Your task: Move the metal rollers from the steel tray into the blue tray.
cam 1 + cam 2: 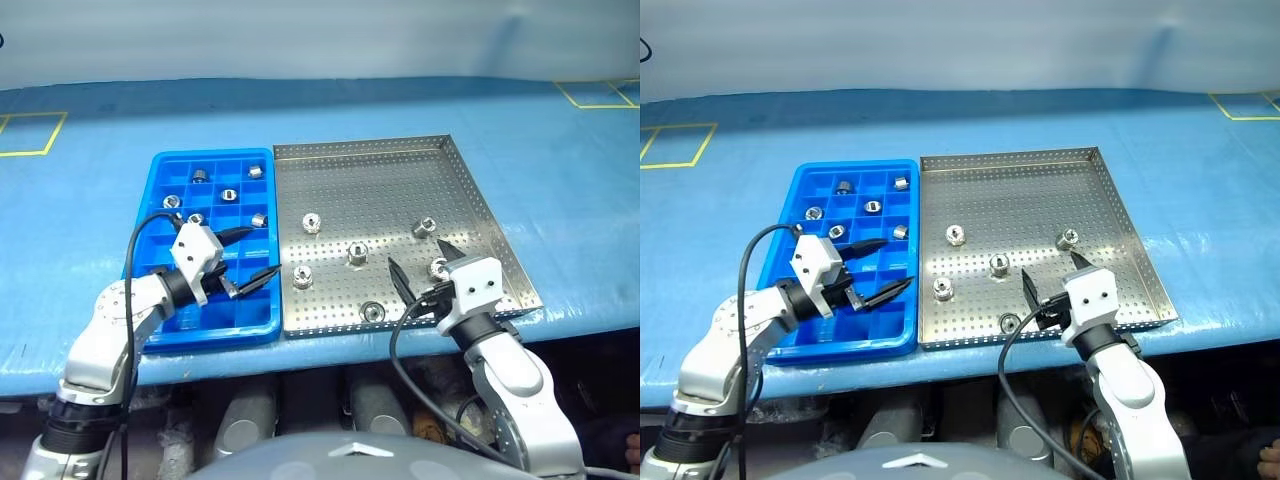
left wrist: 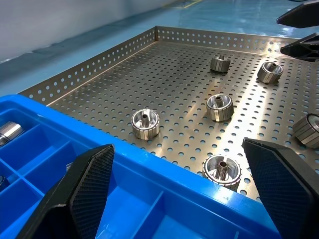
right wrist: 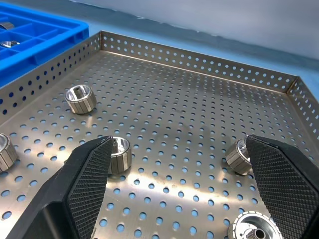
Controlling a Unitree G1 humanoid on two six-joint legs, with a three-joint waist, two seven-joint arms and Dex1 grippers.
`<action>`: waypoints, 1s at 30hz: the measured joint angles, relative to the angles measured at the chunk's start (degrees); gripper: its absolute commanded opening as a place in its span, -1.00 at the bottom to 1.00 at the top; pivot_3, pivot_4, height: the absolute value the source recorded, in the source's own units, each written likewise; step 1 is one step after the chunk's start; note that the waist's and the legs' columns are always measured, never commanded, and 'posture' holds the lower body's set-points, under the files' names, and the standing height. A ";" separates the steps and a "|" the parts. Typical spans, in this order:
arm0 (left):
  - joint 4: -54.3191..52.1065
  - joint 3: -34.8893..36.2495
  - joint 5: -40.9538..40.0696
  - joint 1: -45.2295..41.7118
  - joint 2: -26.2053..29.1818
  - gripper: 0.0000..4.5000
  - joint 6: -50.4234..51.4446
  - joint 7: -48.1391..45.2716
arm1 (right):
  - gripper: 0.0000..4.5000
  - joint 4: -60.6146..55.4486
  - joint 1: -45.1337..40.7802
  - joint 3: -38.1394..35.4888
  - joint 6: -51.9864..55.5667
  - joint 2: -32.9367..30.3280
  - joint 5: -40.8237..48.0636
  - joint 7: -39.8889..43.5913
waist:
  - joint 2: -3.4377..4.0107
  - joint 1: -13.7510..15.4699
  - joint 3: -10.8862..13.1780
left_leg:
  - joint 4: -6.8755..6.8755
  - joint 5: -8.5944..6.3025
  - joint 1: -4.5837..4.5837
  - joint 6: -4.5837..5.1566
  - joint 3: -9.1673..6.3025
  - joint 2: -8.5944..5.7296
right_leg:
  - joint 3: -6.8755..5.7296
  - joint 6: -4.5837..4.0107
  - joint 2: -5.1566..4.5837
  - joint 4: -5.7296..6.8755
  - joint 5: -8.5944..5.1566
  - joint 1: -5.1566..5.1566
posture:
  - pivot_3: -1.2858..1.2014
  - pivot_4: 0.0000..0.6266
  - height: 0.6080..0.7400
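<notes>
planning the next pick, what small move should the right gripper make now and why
Probably ease the right gripper down around the roller at its fingertips. It is open and empty above the steel tray, where six rollers remain, and that one lies closest.

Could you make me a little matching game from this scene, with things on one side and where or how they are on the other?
Things:
1. left gripper
2. right gripper
3. blue tray
4. steel tray

Descriptions:
A. perforated floor, loose metal rollers on it
B. open above the blue compartments
C. open above the shiny tray's near edge
D. some rollers already in its compartments

Pairs: 1-B, 2-C, 3-D, 4-A
</notes>
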 measured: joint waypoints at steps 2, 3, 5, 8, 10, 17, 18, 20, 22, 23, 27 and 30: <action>-0.03 0.22 0.00 -2.60 -1.04 1.00 0.44 1.97 | 0.99 -0.18 -0.28 -0.01 1.65 0.17 0.16 -0.17 | 0.00 0.24 0.00 | 0.05 0.00 0.00 0.00 -0.04 0.00 | -0.03 0.01 0.01 0.01 0.01 0.04 | -0.02 -0.52 1.00; -0.11 0.68 -0.17 -5.18 -2.07 1.00 0.91 3.34 | 0.99 -0.31 -0.70 0.01 2.63 0.30 0.30 -0.22 | 0.00 0.43 0.01 | 0.12 0.00 -0.01 0.00 -0.06 0.00 | -0.05 0.04 0.06 0.01 0.02 0.07 | -0.02 -0.52 1.00; -0.63 1.20 -1.62 -10.13 -2.61 1.00 2.08 4.68 | 0.99 -1.16 -1.85 0.12 5.16 0.70 0.91 -0.67 | 0.00 0.44 0.00 | 0.19 0.00 0.02 0.01 -0.08 -0.01 | -0.05 0.06 0.23 0.01 0.03 0.16 | -0.02 -0.52 1.00; -0.58 0.62 -3.43 -15.59 -2.34 1.00 4.52 3.57 | 0.99 -3.09 -2.69 0.41 8.90 0.97 1.45 -1.05 | 0.00 0.37 0.00 | 0.20 -0.01 0.05 0.04 -0.07 -0.04 | -0.05 0.07 0.24 -0.01 0.04 0.21 | -0.02 -0.52 1.00; 1.83 -1.21 -3.99 -21.81 -1.46 1.00 6.93 1.05 | 0.99 -4.70 -4.38 0.60 12.89 0.90 3.04 -0.85 | 0.00 0.36 0.01 | 0.24 -0.01 0.09 0.06 -0.08 -0.06 | -0.06 0.08 0.28 0.00 0.05 0.27 | -0.02 -0.52 1.00; 22.41 -17.07 4.62 -40.93 1.26 1.00 10.59 -10.38 | 0.99 -7.63 -8.82 1.15 22.45 -0.63 6.54 -0.23 | 0.00 0.08 0.02 | 0.29 0.00 0.13 0.09 -0.14 -0.08 | -0.06 0.10 0.40 -0.04 0.05 0.39 | -0.04 -0.52 1.00; 25.52 -19.12 6.41 -43.17 1.03 1.00 9.89 -11.78 | 0.99 -8.23 -9.08 1.19 23.21 -0.65 6.82 -0.26 | 0.00 -0.09 0.02 | 0.27 -0.01 0.13 0.11 -0.13 -0.08 | -0.04 0.11 0.40 -0.06 0.05 0.39 | -0.05 -0.52 1.00; 32.44 -22.53 9.75 -47.13 -0.41 1.00 7.80 -14.45 | 0.99 -9.23 -9.08 1.32 24.31 -0.75 7.00 -0.66 | 0.00 -0.27 0.02 | 0.25 -0.04 0.11 0.15 -0.13 -0.07 | -0.04 0.11 0.40 -0.08 0.05 0.38 | -0.06 -0.52 1.00; 41.29 -25.56 13.08 -51.90 -3.31 1.00 4.96 -16.48 | 0.99 -9.57 -9.08 1.51 24.51 -0.75 6.99 -1.30 | 0.00 -0.31 0.03 | 0.25 -0.05 0.02 0.17 -0.12 -0.09 | -0.04 0.18 0.39 -0.10 0.09 0.32 | -0.06 -0.52 1.00; 45.56 -26.42 14.60 -53.97 -4.94 1.00 3.37 -17.38 | 0.99 -9.80 -8.93 1.59 24.54 -0.75 6.98 -1.51 | 0.00 -0.36 0.03 | 0.25 -0.07 0.02 0.20 -0.11 -0.09 | -0.04 0.21 0.39 -0.11 0.11 0.31 | -0.08 -0.52 1.00; 59.62 -29.98 20.79 -60.41 -9.77 1.00 -2.96 -19.74 | 0.99 -10.23 -7.91 1.80 24.43 -0.45 6.70 -2.97 | 0.00 -0.93 0.03 | 0.25 -0.16 -0.02 0.33 -0.04 -0.10 | 0.01 0.54 0.35 -0.14 0.17 0.28 | -0.09 -0.52 1.00; 66.88 -31.30 24.16 -62.06 -11.99 1.00 -6.60 -21.07 | 0.99 -10.31 -7.56 2.15 24.37 -0.22 6.61 -3.77 | 0.00 -2.01 0.03 | 0.26 -0.21 -0.06 0.41 0.02 -0.11 | 0.05 0.59 0.30 -0.15 0.17 0.24 | -0.11 -0.52 1.00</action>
